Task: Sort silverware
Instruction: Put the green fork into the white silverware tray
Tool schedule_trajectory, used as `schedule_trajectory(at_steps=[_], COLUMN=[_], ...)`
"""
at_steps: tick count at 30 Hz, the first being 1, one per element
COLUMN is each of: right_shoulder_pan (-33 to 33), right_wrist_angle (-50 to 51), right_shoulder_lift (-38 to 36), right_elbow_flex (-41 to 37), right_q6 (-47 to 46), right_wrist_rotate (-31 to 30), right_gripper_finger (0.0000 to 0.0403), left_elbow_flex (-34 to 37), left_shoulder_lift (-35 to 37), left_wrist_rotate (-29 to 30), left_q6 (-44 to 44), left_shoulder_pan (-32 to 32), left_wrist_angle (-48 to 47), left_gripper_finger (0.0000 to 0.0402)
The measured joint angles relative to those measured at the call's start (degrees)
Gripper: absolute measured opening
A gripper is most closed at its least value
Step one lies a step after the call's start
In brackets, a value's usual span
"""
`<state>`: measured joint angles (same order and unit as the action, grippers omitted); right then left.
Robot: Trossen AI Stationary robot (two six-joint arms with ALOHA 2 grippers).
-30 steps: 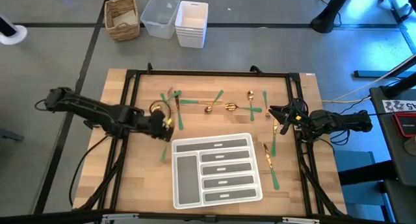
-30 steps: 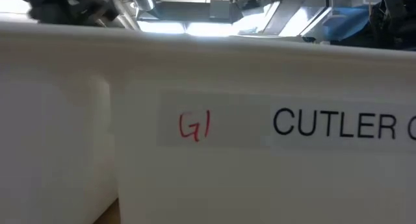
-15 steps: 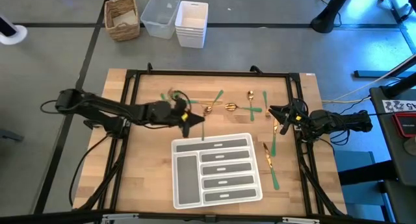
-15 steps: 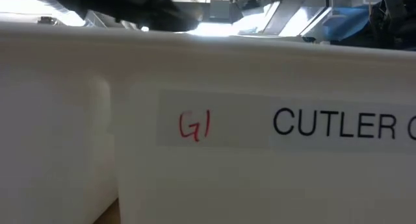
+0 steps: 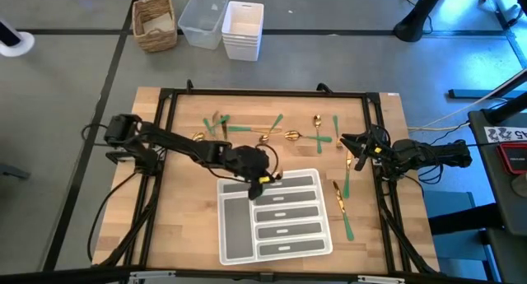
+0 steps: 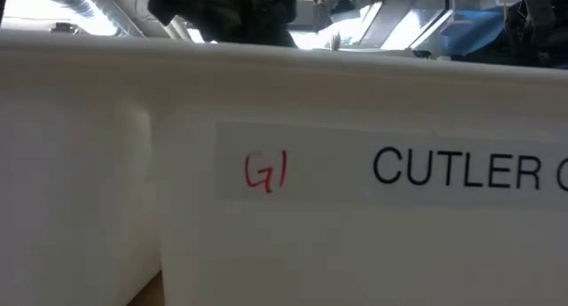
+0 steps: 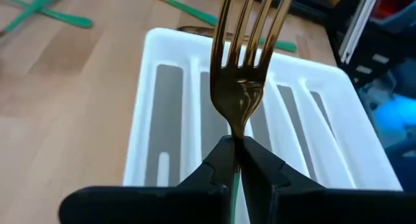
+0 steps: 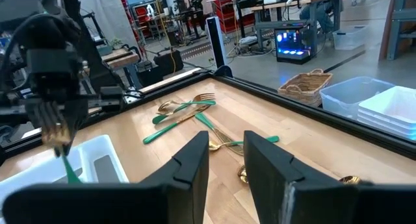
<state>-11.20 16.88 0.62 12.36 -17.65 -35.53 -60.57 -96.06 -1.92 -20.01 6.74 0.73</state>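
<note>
From above, the left pincer [image 5: 262,179] is hovering over the middle of the far edge of the grey compartmented tray [image 5: 277,215] on the wooden bench [image 5: 189,226], its fingers pinched tight on a gold fork [image 5: 265,179] with a green handle. The rest of the silverware [image 5: 272,132] is lying scattered along the far side of the bench, and a few more pieces [image 5: 342,198] are lying just to the right of the tray. The right pincer [image 5: 349,144] is waiting near the right edge of the bench, its fingers standing apart and holding nothing. In the low view, a white bin wall [image 6: 284,182] lettered "CUTLER" is filling nearly the whole picture, with dark arm parts showing above it. In the left wrist view, the fingers [image 7: 214,165] are clamping the fork [image 7: 244,68] at its neck, tines pointing away over the tray's [image 7: 149,87] long slots. In the right wrist view, the two dark fingers [image 8: 188,165] are standing parted over bare wood, with crossed forks and spoons [image 8: 188,110] lying farther off and the left arm holding its fork [image 8: 60,136] above the tray [image 8: 104,160].
</note>
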Motion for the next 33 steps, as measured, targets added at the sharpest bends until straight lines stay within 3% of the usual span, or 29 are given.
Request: schedule_trajectory(at_steps=[15,26,33], right_shoulder_pan=[0.0,0.0,0.0], right_wrist_angle=[-0.1,-0.4,-3.3], right_shoulder_lift=[0.0,0.0,0.4], right_elbow_flex=[0.0,0.0,0.0], right_q6=[0.0,0.0,0.5], right_wrist_rotate=[0.0,-0.1,-0.1], right_gripper_finger=[0.0098,0.0098,0.0098], left_elbow_flex=[-2.3,-2.1,-2.1], left_shoulder_lift=[-9.6,-9.9,-9.4], left_wrist_rotate=[0.2,-0.1,-0.1], left_q6=[2.7,7.4,6.5], left_shoulder_pan=[0.3,0.4,0.2], left_wrist_angle=[0.8,-0.1,0.8], left_gripper_finger=[0.0027,0.0088,0.0106])
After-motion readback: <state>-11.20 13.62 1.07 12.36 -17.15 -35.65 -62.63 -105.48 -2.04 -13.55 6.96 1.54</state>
